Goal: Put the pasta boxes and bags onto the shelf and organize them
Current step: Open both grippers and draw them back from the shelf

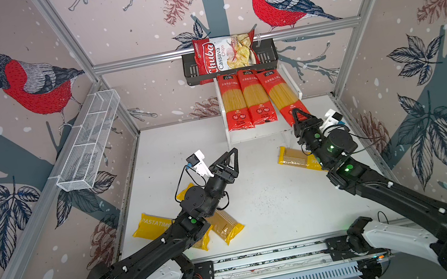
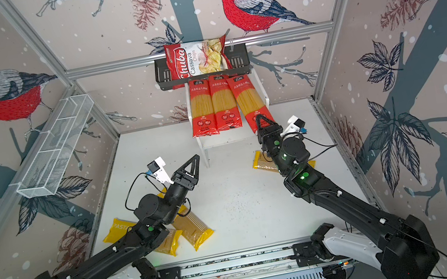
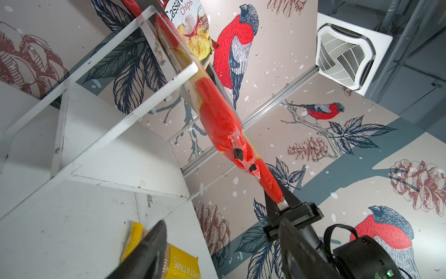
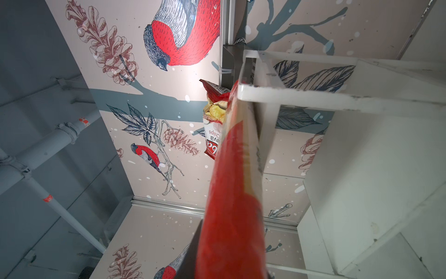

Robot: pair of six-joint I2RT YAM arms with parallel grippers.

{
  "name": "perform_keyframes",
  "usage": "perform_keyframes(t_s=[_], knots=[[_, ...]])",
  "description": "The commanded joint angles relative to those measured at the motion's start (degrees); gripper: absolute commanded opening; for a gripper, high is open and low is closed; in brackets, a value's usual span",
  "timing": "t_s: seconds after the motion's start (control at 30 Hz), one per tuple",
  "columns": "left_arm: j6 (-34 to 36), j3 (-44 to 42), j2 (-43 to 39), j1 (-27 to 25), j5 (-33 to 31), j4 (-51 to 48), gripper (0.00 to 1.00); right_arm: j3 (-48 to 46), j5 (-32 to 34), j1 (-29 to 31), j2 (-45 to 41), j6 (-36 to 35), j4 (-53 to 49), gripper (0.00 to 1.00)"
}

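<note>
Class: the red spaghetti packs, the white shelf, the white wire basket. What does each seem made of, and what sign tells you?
Red packs: thin glossy plastic film; the clear middle shows the spaghetti, the sealed ends are crinkled.
Shelf: probably painted metal or wood, matte white; flat boards, scuffs, thin legs.
Wire basket: likely white-coated metal mesh; see-through grid.

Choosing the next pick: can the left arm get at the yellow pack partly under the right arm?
Probably yes, at its near end: the left gripper is open and empty, with bare table between it and the yellow pack. The right arm hangs over its far end.
</note>
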Motion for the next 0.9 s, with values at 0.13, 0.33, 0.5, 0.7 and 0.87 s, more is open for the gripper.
perform_keyframes(t_s=[0.13,0.33,0.5,0.7,0.87], knots=[[1.65,-0.09,-0.30,-0.11,-1.15,0.44,0.71,5.24,0.09,0.71,3.92,-1.95,0.49,0.52],[2.51,-0.06,-0.89,-0.25,-0.98,-0.69,0.71,4.40,-8.19,-2.05,2.55,-3.88,-4.46,0.59],[2.88,-0.76,-1.58,-0.33,-1.32,-1.29,0.71,1.62,-16.71,-4.83,-1.36,-3.66,-7.81,0.62],[2.44,-1.61,-1.12,-0.92,-1.60,-0.67,0.70,0.58,-18.69,-6.93,-2.78,-4.58,-7.80,0.52],[2.87,-1.14,-1.32,-1.54,-1.75,-1.63,0.70,1.73,-21.37,-8.52,-0.33,-4.33,-5.04,0.30]])
